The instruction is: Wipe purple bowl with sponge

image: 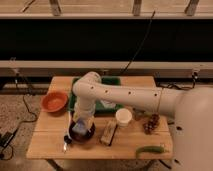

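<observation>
Gripper, sponge upright above purple bowl

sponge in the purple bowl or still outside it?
Still outside. The light-blue sponge is held above the purple bowl rim, with the gripper directly above it over the bowl.

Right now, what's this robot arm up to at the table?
The white robot arm reaches down over the front left part of the wooden table. Its gripper is above the purple bowl, with the light-blue sponge held over the bowl. Around it sit an orange bowl to the left, a green tray behind, a white cup, a tan-brown block and a green pepper near the front right.
</observation>
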You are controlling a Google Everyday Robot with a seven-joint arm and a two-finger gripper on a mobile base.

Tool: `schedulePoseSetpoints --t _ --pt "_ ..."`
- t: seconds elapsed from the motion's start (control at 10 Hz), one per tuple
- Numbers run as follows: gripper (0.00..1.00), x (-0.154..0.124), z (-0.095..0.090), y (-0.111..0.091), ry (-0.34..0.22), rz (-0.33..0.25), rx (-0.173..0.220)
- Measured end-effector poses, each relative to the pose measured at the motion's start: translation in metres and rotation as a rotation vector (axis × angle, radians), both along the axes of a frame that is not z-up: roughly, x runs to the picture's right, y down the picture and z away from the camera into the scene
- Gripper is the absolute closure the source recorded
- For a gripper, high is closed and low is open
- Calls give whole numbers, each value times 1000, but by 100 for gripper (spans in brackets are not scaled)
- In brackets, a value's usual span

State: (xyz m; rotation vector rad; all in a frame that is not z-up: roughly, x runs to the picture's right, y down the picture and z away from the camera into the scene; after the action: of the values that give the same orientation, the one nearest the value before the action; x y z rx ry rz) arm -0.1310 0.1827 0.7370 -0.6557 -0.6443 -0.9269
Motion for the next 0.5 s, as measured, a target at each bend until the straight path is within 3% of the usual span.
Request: schedulePoseSetpoints --t 0.5 --pt "100 -37 -14 16 -57 -46 -7"
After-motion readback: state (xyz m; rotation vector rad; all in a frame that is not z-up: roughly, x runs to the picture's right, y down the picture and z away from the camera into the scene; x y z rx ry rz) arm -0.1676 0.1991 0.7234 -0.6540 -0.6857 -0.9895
